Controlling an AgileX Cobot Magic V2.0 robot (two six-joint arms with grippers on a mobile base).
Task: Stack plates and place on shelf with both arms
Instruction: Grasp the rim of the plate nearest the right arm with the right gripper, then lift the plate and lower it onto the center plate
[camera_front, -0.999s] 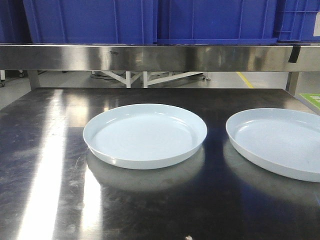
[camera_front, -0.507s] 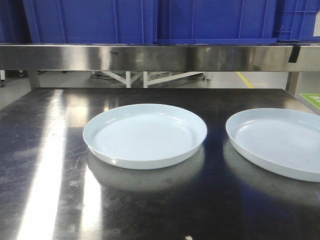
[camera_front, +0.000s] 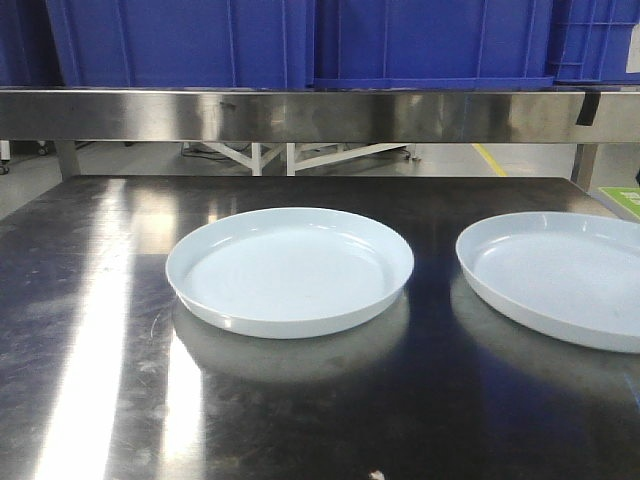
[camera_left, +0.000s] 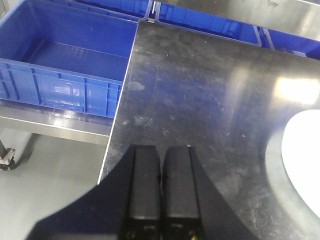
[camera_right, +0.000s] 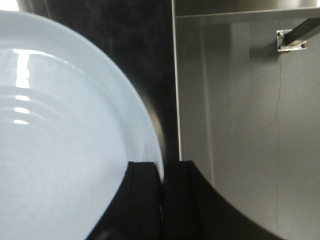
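Two very pale blue-white, glossy, round shallow plates sit on your dark scratched steel worktop (camera_front: 90, 330), well apart and not stacked. The centre plate (camera_front: 290, 270) lies flat mid-worktop with nothing touching it. The right plate (camera_front: 560, 280) is near the worktop's right edge and cut off by the frame.

On your right gripper (camera_right: 161, 167) the black fingers (camera_right: 145, 195) are close together. The right plate's rim runs into the thin gap between them, so they pinch that rim, which is blurred there. Just past it the worktop edge drops to grey floor (camera_right: 240, 125), with a steel bracket (camera_right: 290, 39) at top right.

On your left gripper (camera_left: 161, 150) the fingers are pressed together with nothing between them, above the worktop near its left edge. An open blue plastic crate (camera_left: 65, 65) sits lower, just left of that edge.

Along the back, a stainless shelf rail (camera_front: 300, 115) runs above the worktop. Blue storage bins (camera_front: 180, 40) stand on it across the whole visible width. A strip of black tape (camera_front: 588, 105) hangs at its right end.
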